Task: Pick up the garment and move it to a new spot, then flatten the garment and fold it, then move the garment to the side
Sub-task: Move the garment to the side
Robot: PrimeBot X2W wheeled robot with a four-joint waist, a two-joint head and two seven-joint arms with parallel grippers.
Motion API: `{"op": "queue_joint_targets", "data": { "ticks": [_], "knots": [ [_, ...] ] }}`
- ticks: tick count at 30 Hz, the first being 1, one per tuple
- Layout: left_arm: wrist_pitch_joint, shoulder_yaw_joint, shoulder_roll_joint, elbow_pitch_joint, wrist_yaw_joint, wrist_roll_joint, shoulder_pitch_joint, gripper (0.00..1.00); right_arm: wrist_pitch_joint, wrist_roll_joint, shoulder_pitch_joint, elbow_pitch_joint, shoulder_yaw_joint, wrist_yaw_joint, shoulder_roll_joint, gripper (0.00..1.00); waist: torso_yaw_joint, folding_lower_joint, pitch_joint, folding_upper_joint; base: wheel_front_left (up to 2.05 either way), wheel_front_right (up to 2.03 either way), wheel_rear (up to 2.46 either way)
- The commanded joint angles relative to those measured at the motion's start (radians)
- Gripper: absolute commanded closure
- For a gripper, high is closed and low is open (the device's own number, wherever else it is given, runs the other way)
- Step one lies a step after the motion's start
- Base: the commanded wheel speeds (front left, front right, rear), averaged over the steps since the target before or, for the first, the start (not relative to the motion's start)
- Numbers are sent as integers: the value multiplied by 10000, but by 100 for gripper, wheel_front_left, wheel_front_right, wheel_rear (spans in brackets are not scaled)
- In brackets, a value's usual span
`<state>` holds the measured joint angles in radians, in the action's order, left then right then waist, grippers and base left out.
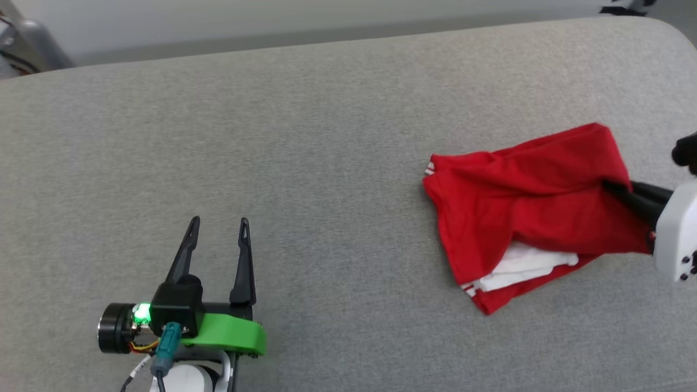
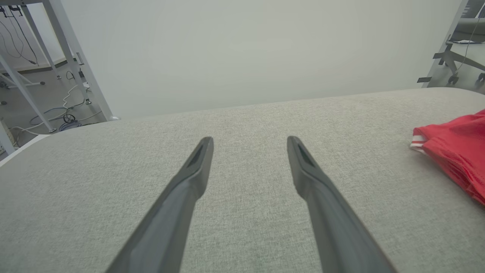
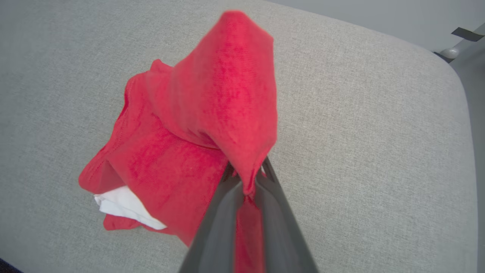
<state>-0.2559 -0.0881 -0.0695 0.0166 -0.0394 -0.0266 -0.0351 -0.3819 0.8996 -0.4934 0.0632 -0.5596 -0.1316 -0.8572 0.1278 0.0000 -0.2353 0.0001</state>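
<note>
Right pincer (image 3: 248, 170) pinched shut on a fold of the shirt (image 1: 523, 201). The shirt is folded at right of the head view, mostly lying on the grey tabletop (image 1: 326, 136). Left pincer (image 1: 219, 223) spread, empty, lower left.

Status: grip made. Relocating, flattening and folding done, setting aside under way.

Count: one shirt, two pincers.

red garment (image 1: 523, 190) with white sleeve showing, folded in a bundle, one fold lifted, on grey padded surface (image 1: 305, 163)
</note>
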Motion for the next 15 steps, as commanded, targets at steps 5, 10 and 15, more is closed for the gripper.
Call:
{"op": "queue_joint_targets", "data": {
  "ticks": [5,10,15],
  "knots": [
    [-59,179,-271,-292,6,134,-366,0,165,-131,-521,413,563,9,-156,100,818,0,-1026,-1,0,0,0],
    [-59,219,-510,-485,111,198,-813,0,293,-307,-860,1205,1147,9,-517,100,737,0,-1756,-1,0,0,0],
    [-59,215,-652,-802,106,271,-1205,0,404,-603,-1320,2187,1704,9,-918,100,557,0,-2498,-1,0,0,0]
  ]
}}
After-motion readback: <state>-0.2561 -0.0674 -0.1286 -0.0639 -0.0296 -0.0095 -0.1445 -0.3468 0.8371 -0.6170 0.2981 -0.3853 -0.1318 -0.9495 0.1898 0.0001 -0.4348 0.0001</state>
